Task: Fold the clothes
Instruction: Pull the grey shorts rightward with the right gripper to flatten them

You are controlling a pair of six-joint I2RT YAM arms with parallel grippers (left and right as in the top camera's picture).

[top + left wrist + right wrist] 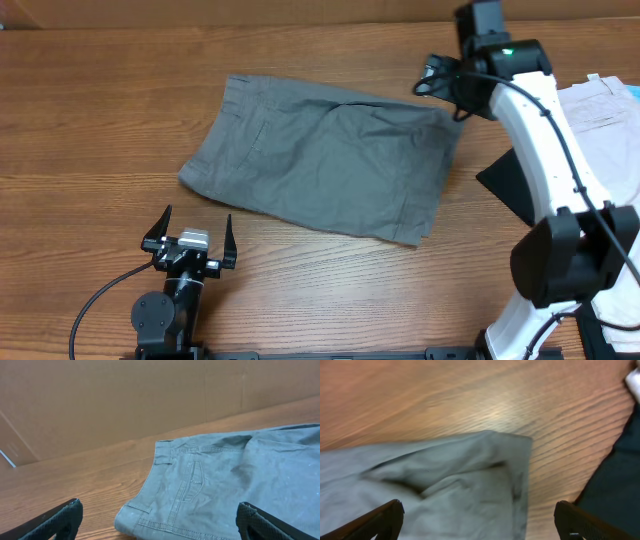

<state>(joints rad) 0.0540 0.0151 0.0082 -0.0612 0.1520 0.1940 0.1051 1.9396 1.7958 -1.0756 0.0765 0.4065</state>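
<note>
The clothes, a pair of grey shorts (325,165), lie folded flat in the middle of the wooden table, waistband to the left. My left gripper (197,225) stands open just in front of their near-left corner, touching nothing. In the left wrist view the waistband, belt loops and a stitched pocket of the shorts (225,485) show between the spread fingers of the left gripper (159,510). My right gripper (440,82) hovers open over the far-right corner. In the right wrist view the rumpled corner of the shorts (445,485) lies below the right gripper (479,507), which holds nothing.
Cream-white shorts (600,110) lie at the right edge of the table, and a black garment (510,180) sits partly under the right arm, dark garment (620,475) close to the grey corner. A cardboard wall (125,400) backs the table.
</note>
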